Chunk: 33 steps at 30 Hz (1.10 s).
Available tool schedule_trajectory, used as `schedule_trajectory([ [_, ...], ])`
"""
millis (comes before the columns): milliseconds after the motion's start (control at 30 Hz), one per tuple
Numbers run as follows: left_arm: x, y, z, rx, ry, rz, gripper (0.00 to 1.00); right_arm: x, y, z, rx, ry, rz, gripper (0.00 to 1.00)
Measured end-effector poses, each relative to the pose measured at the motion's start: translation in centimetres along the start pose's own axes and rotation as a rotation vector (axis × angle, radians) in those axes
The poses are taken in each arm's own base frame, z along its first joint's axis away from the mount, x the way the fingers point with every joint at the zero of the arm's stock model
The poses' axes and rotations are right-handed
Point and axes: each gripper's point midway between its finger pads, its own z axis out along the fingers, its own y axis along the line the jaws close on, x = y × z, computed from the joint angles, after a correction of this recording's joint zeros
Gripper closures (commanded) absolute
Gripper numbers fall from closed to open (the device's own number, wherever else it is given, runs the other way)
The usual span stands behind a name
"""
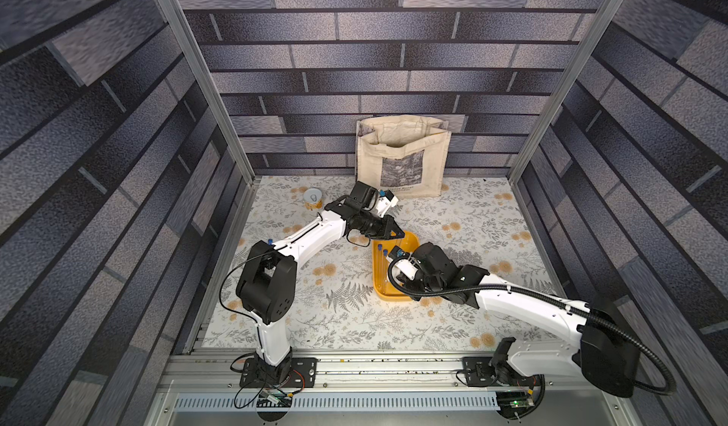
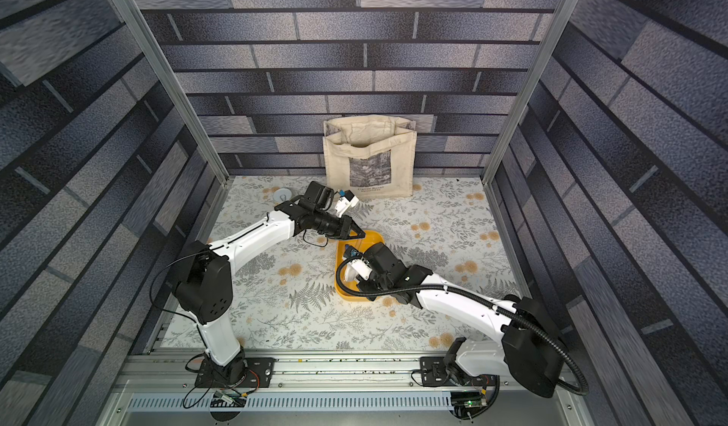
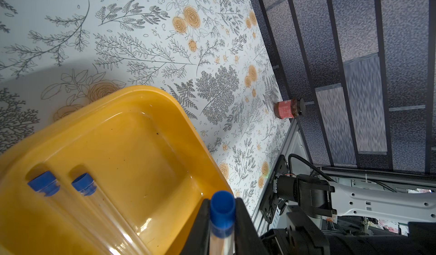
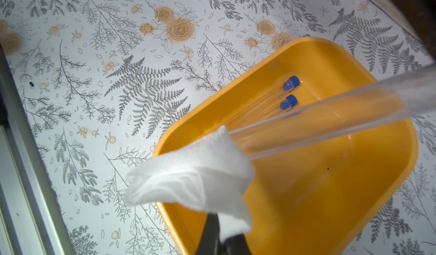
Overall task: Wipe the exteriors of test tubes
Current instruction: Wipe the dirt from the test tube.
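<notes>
My left gripper (image 3: 221, 210) is shut on a test tube (image 3: 221, 232) just below its blue cap, over the far corner of the yellow tray (image 3: 132, 93). In the right wrist view this clear tube (image 4: 330, 121) slants across the tray (image 4: 330, 206), and its closed end is tucked into the white cloth (image 4: 188, 178). My right gripper (image 4: 220, 227) is shut on that cloth. Two more capped test tubes (image 4: 290, 83) (image 4: 288, 102) lie side by side on the tray floor. In both top views the grippers meet over the tray (image 1: 379, 286) (image 2: 339, 286).
A beige canvas bag (image 1: 402, 160) stands against the back wall. A small can (image 1: 313, 199) sits at the back left of the floral table. A red jar (image 3: 289, 108) stands at the table's edge by the wall. The right arm (image 3: 365, 197) reaches in low.
</notes>
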Motion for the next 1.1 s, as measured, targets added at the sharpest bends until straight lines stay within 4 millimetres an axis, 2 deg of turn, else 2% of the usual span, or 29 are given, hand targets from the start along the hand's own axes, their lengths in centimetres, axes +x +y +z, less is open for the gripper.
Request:
schedule_trajectory([
  [100, 0.0, 0.1, 0.0, -0.001, -0.001, -0.001, 0.87, 0.7, 0.8, -0.2, -0.015, 0.0, -0.001, 1.0],
  [233, 0.0, 0.1, 0.0, -0.001, -0.001, -0.001, 0.87, 1.6, 0.8, -0.7, -0.004, -0.002, 0.007, 1.0],
  [533, -0.1, 0.0, 0.0, 0.0, -0.002, -0.003, 0.86, 1.7, -2.1, -3.5, 0.147, -0.039, 0.078, 1.0],
  [767, -0.1, 0.1, 0.1, -0.001, -0.002, -0.017, 0.85, 2.4, -5.3, -5.4, 0.252, -0.047, 0.193, 1.0],
  [1100, 0.1, 1.5, 1.0, -0.039, 0.005, -0.054, 0.84, 4.2, -7.0, -5.4, 0.295, 0.019, 0.289, 1.0],
])
